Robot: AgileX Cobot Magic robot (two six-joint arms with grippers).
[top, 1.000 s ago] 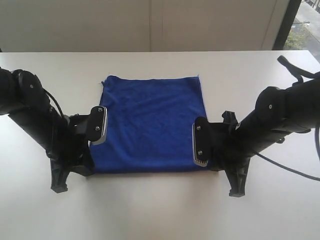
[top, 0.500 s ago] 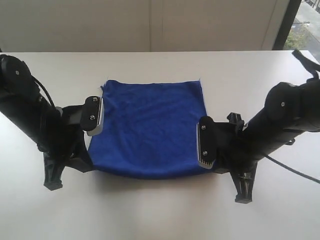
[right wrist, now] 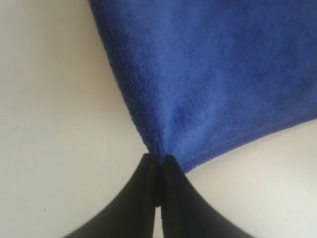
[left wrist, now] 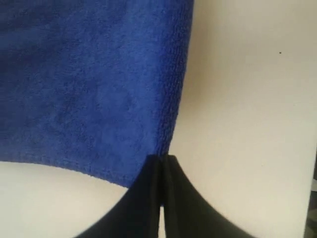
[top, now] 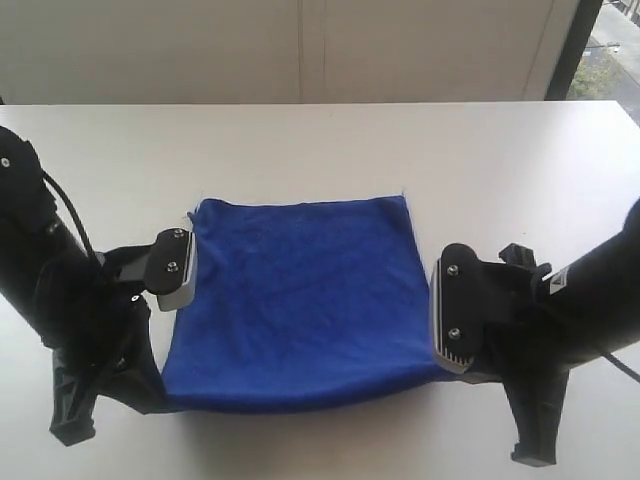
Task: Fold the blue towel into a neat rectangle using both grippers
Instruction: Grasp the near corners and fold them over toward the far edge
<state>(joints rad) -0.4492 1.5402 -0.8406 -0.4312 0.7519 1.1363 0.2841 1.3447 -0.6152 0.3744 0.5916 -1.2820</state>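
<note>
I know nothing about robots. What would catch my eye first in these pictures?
A deep blue towel lies spread in the middle of a white table. On either side of it, the black left gripper and right gripper each pinch one of the corners nearest the exterior camera, jaws shut on the cloth.

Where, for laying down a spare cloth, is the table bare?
The table is bare and wide beyond the blue towel's far edge. A narrow strip lies before it, between the arms. Crowded: both sides, where the left end effector and right end effector pinch its near corners.
</note>
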